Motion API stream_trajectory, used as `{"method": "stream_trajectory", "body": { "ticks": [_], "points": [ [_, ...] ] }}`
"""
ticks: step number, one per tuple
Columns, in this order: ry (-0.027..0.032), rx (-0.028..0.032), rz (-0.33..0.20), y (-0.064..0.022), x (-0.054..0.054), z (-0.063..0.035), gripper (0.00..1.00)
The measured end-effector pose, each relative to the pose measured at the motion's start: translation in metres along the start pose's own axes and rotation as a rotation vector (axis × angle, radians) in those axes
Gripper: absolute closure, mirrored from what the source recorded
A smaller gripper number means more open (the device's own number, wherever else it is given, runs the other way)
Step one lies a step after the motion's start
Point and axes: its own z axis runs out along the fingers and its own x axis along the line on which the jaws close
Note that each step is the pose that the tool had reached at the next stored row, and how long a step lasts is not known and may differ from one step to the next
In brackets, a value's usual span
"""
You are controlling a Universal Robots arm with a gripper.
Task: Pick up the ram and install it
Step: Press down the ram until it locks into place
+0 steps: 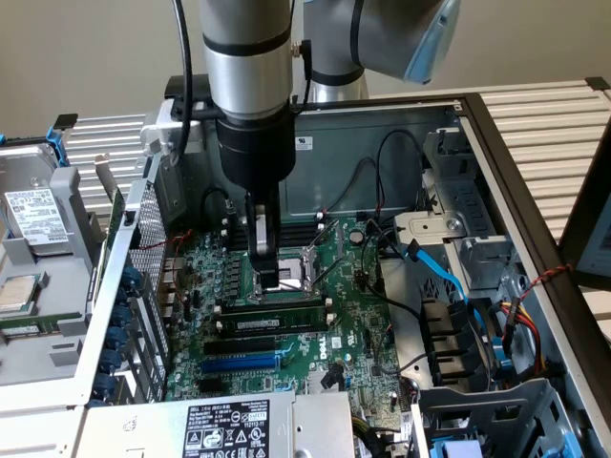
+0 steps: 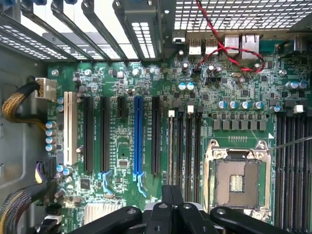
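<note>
The ram (image 1: 279,316), a long green stick with dark chips and a white label, stands on edge among the black memory slots (image 1: 272,334) on the motherboard, beside the CPU socket (image 1: 307,267). My gripper (image 1: 270,283) hangs straight down, with its tips just above and behind the ram's top edge. I cannot tell whether they touch it. In the wrist view the fingers (image 2: 176,197) are pressed together with nothing visible between them. A thin pale strip (image 2: 171,146), apparently the ram seen edge-on, runs out from under them along one slot.
The blue expansion slot (image 1: 241,364) lies just in front of the memory slots. The open case has metal walls (image 1: 124,258), loose black cables (image 1: 382,205), blue cables (image 1: 441,272) and a power supply label (image 1: 227,427). Drive bays (image 1: 458,353) fill the exterior view's right.
</note>
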Motion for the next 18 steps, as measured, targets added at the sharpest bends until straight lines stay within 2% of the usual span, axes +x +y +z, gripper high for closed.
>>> {"method": "stream_trajectory", "body": {
  "ticks": [6, 18],
  "points": [
    [-0.0003, 0.0002, 0.001, -0.0001, 0.0001, -0.0015, 0.9],
    [0.002, -0.0104, 0.18, 0.0, 0.0, 0.0003, 0.9]
  ]
}}
